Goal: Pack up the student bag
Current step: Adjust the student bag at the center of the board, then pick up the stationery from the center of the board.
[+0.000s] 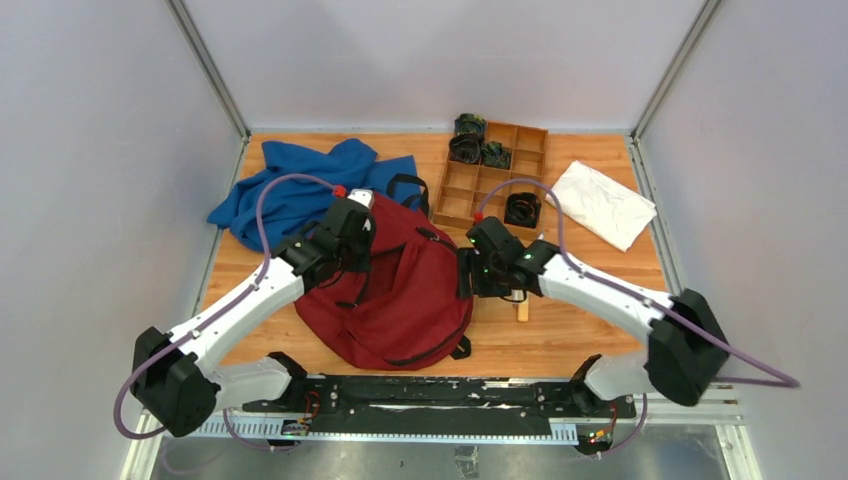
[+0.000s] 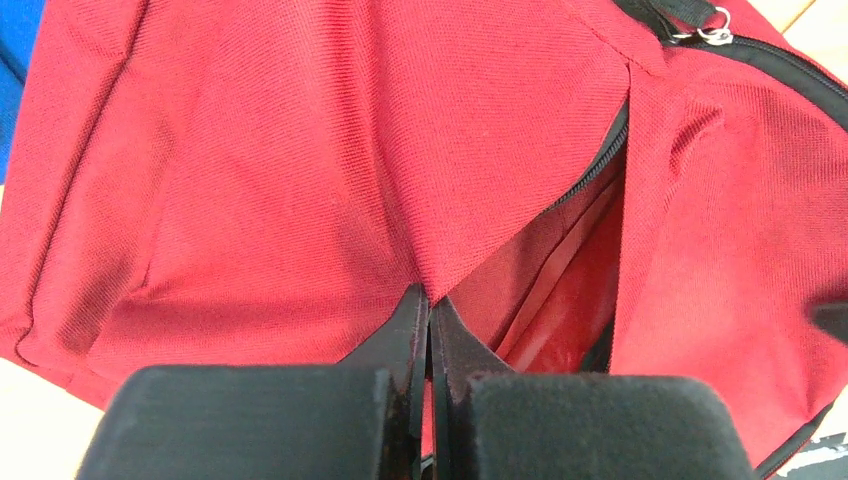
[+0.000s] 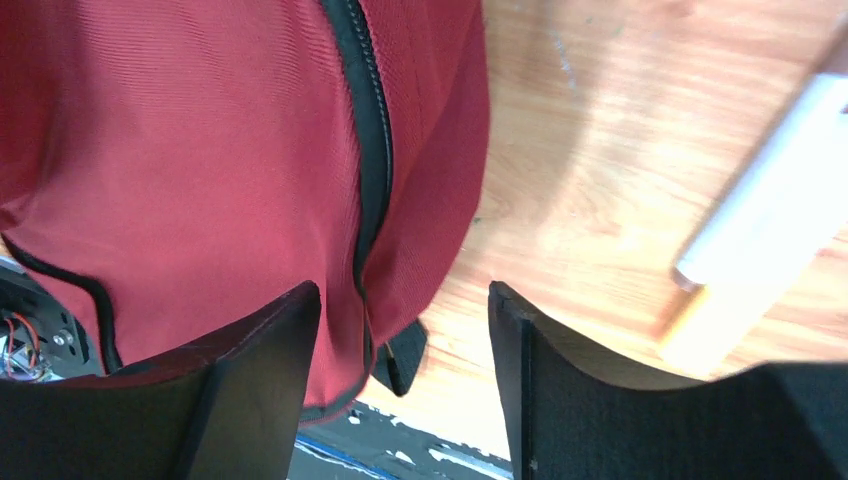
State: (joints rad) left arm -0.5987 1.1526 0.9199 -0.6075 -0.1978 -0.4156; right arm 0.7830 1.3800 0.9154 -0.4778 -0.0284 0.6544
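My left end effector (image 2: 428,306) grasps the student bag (image 2: 250,150) flap; my right end effector (image 3: 402,295) is released. The thin pinch may slip.

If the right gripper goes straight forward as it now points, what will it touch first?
Probably the student bag: its zippered edge lies just ahead of the right gripper, jaws open, though depth is unclear.

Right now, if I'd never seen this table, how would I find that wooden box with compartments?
Start at the big dark red backpack in the middle of the wooden table. Just beyond it, to the right, lies the wooden tray, the only thing split into compartments, some holding black coiled items.
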